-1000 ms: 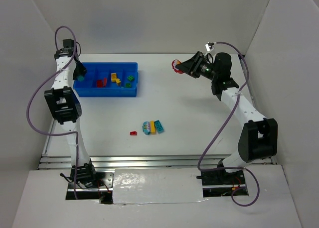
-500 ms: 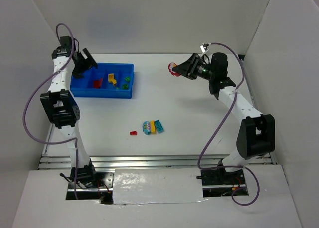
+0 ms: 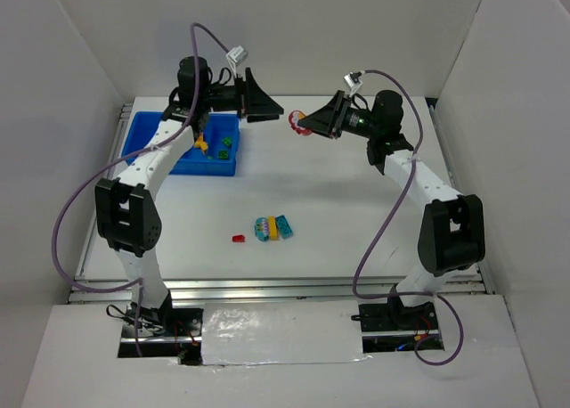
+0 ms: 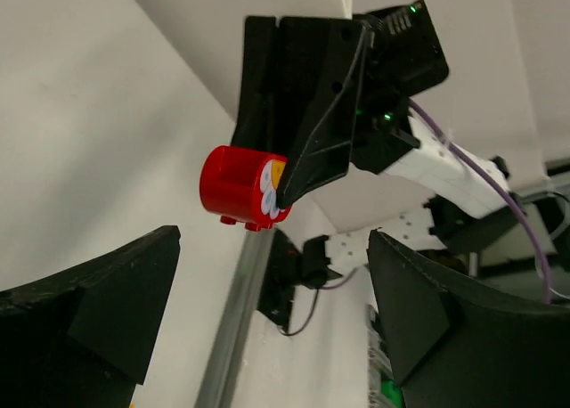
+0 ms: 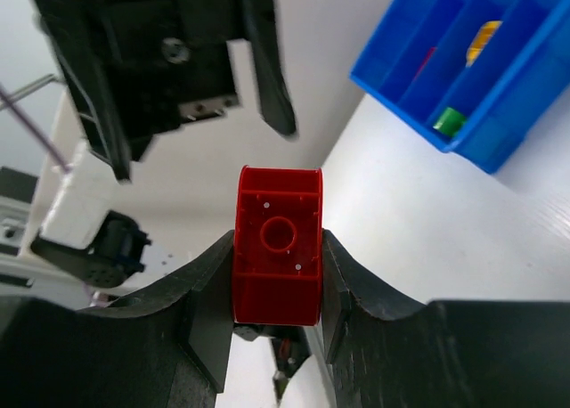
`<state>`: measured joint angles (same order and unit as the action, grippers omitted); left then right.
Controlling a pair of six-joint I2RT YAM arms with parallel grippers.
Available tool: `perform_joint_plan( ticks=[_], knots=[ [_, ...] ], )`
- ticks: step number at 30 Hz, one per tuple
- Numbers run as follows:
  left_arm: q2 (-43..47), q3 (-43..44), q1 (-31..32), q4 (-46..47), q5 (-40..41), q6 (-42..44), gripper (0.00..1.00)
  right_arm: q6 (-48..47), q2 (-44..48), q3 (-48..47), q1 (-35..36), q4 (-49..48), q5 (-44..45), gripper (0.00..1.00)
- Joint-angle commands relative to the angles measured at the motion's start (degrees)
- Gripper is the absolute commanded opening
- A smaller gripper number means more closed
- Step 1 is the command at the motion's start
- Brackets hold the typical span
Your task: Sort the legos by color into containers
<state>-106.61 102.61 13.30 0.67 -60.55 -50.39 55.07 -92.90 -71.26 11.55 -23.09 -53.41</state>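
Above the far side of the bench point(image 3: 356, 203), the right arm's fingers point(image 5: 207, 294) clamp a red lego point(image 5: 278, 248) by 2 opposite sides, clear of the surface. Facing it, the left arm's fingers point(image 4: 100, 294) stand wide apart, holding nothing. Light, rigid and slick, the piece looks best pinched across its uncovered faces. A blue tray point(image 3: 142, 134) lies beneath the left arm, and loose legos point(image 3: 273, 227) cluster mid-bench, well apart; nothing blocks the gap between the arms.

arms point(image 3: 142, 169) 2 | tray point(image 3: 209, 167) 1 | loose legos point(image 3: 273, 229) 4 | gripped lego point(image 5: 277, 248) 1
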Motion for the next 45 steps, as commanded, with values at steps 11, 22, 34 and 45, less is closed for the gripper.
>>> perform_joint_plan(
  ticks=[11,22,34,45],
  knots=[
    [-3.5,-4.7,3.7,47.7,-12.0,-31.3,0.91,12.0,-1.9,-2.8,1.1,-19.3,-7.2,0.0],
    [-4.6,9.5,5.0,-9.4,-3.4,9.6,0.83,11.0,-2.8,-4.6,2.8,-17.9,-7.7,0.0],
    [-6.1,12.7,5.1,-18.9,1.5,15.8,0.79,13.1,-3.5,-4.7,4.2,-22.7,-9.3,0.0],
    [-5.0,10.9,5.1,-13.8,-3.2,12.2,0.03,11.9,-3.5,-2.7,4.5,-22.2,-8.0,0.0]
  ],
)
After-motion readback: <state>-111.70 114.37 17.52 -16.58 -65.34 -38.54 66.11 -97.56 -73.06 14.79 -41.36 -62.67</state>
